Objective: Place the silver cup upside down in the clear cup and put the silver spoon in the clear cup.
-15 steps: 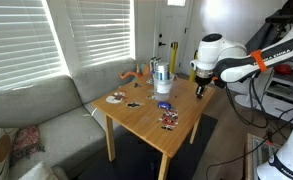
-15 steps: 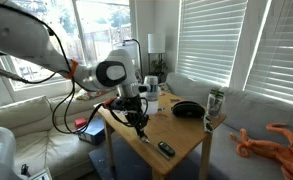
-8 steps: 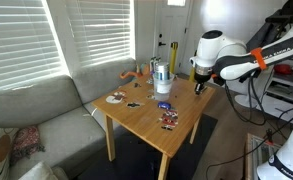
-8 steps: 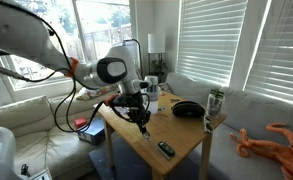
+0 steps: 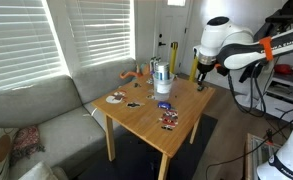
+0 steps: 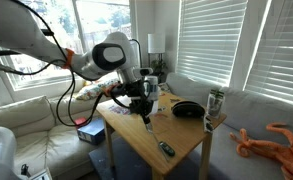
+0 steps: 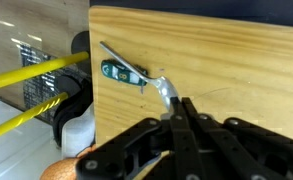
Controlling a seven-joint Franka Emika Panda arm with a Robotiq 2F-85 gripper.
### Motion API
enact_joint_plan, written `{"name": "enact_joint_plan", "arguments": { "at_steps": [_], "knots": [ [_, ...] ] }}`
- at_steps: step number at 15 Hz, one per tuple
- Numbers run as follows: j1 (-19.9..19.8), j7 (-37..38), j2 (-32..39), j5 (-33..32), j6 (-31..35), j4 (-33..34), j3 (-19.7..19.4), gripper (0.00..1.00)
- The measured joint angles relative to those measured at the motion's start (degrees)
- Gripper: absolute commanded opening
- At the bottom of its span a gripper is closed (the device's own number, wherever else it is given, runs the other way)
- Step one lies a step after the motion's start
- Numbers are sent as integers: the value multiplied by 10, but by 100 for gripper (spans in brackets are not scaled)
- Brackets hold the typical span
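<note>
Gripper clenched on spoon, up over the table. Spoon handle ends near the table edge. Small green object alongside; cups well apart.

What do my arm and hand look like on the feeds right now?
The arm is glossy white with rounded, bulging joints and an orange band around one segment. Black cables loop alongside it. The hand is matte black, with slim fingers that taper to narrow tips. No markings are legible.
</note>
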Motion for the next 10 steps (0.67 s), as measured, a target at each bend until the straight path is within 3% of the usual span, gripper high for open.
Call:
{"name": "enact_joint_plan", "arguments": {
  "at_steps": [10],
  "knots": [
    [0, -20, -38, -6, -20, 12, 0, 1]
  ]
}}
